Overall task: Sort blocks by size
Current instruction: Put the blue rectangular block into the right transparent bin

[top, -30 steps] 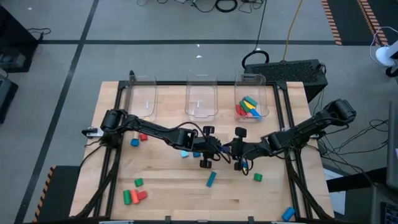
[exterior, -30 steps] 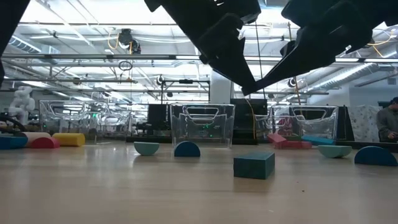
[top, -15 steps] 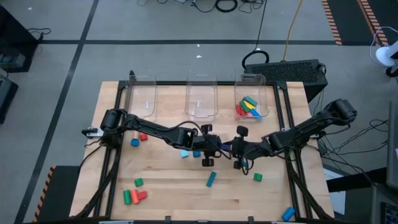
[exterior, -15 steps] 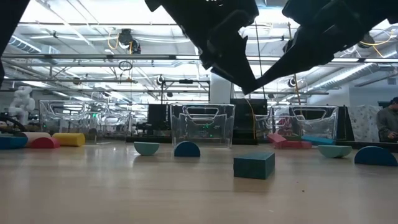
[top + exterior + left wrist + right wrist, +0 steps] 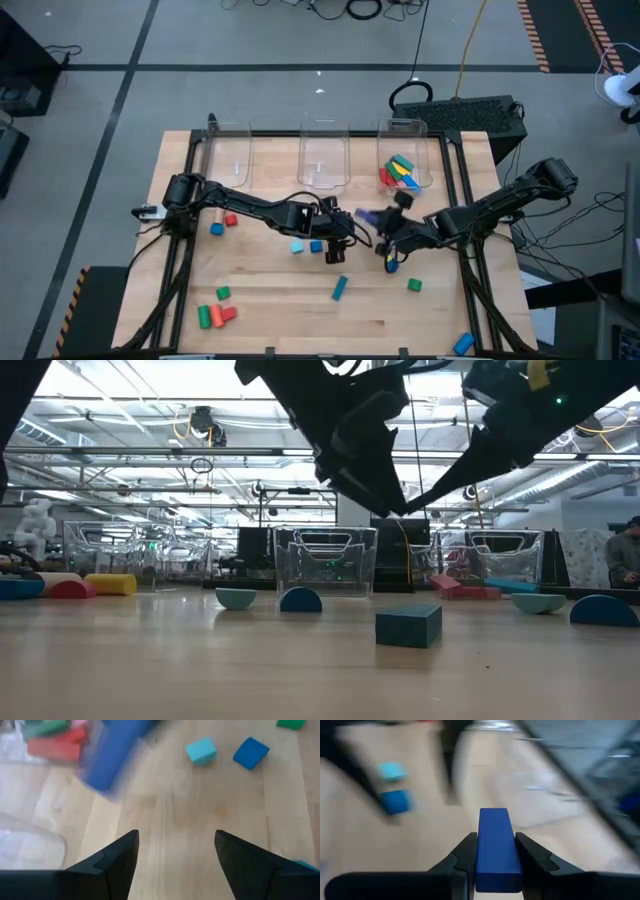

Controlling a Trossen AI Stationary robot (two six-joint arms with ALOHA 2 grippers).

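I see my right pincer (image 5: 385, 224) near the middle of the worktop (image 5: 270, 310), with a long bar (image 5: 493, 847) clamped between its fingers. My left pincer (image 5: 340, 232) is just beside it, on its left, with the fingers apart. Behind both pincers three bins (image 5: 322, 158) stand in a row at the far edge; the bin (image 5: 403, 152) closest behind the right pincer has blocks (image 5: 400, 172) in it. Two small blocks (image 5: 306, 246) lie just left of the left pincer. In front of it lies one bar (image 5: 339, 289).
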